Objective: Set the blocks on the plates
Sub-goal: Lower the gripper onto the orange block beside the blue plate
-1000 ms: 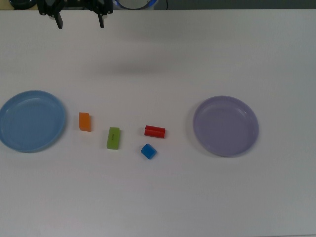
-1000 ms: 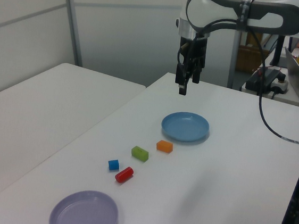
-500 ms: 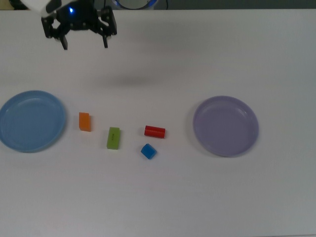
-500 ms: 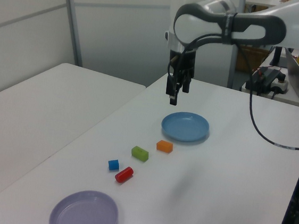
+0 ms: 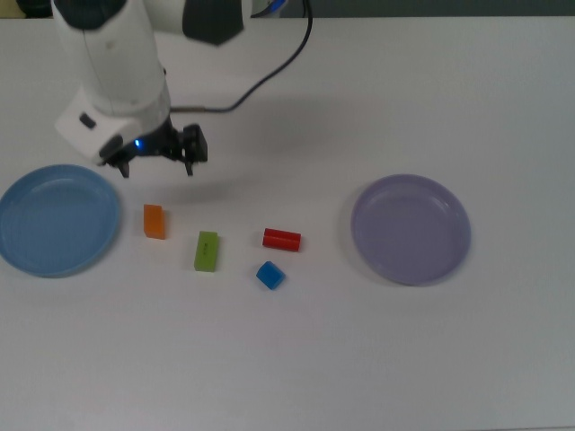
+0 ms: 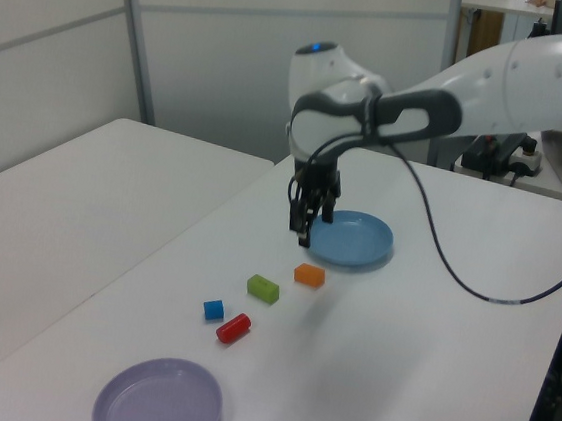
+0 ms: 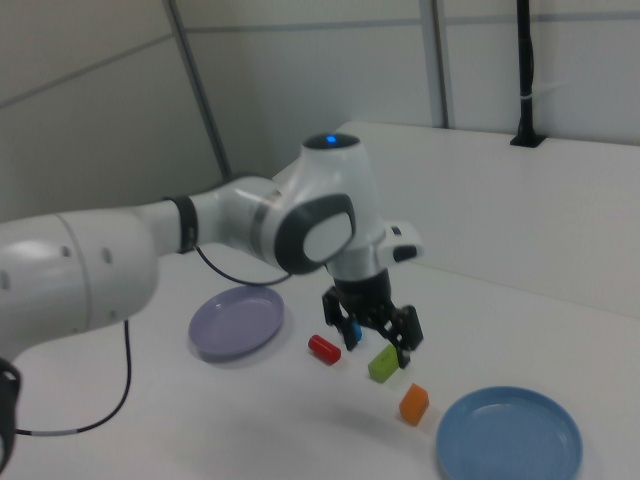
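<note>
blocks lying loose between two plates

white desk (image 5: 359, 359) carries everything. from the top view's left: light blue plate (image 5: 56, 220), orange block (image 5: 154, 221), lime-green block (image 5: 207, 250), blue cube (image 5: 269, 275) just near the red block (image 5: 282, 239), then the lavender plate (image 5: 411, 229) well apart. no block touches a plate. the tool (image 5: 155, 169) hangs open, empty, above the desk just beyond the orange block.

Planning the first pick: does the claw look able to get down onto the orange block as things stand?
Probably yes. The open, empty claw hangs just beyond the orange block, which lies alone on the table, apart from the blue plate and green block.
</note>
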{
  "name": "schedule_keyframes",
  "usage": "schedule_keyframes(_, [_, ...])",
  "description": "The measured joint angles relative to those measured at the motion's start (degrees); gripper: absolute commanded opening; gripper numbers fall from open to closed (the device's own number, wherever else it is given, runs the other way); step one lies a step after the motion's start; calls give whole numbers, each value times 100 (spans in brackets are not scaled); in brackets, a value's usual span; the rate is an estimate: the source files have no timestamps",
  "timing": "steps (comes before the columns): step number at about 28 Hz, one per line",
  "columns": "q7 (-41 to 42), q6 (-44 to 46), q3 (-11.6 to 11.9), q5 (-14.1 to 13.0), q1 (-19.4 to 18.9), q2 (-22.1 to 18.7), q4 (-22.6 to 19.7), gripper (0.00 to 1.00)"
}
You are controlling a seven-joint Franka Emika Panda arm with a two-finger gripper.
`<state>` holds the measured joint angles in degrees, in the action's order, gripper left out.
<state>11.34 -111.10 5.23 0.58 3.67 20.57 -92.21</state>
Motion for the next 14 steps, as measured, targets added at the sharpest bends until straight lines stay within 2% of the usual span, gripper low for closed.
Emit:
schedule_keyframes(7, [-80, -337, 3, 47, 1, 554, 7, 100])
schedule_keyframes(10, [-100, -395, 3, 153, 2, 654, 8, 92])
schedule_keyframes(12, [-169, -465, 3, 245, 2, 726, 8, 84])
schedule_keyframes(14, [-249, -534, 3, 309, 2, 787, 7, 81])
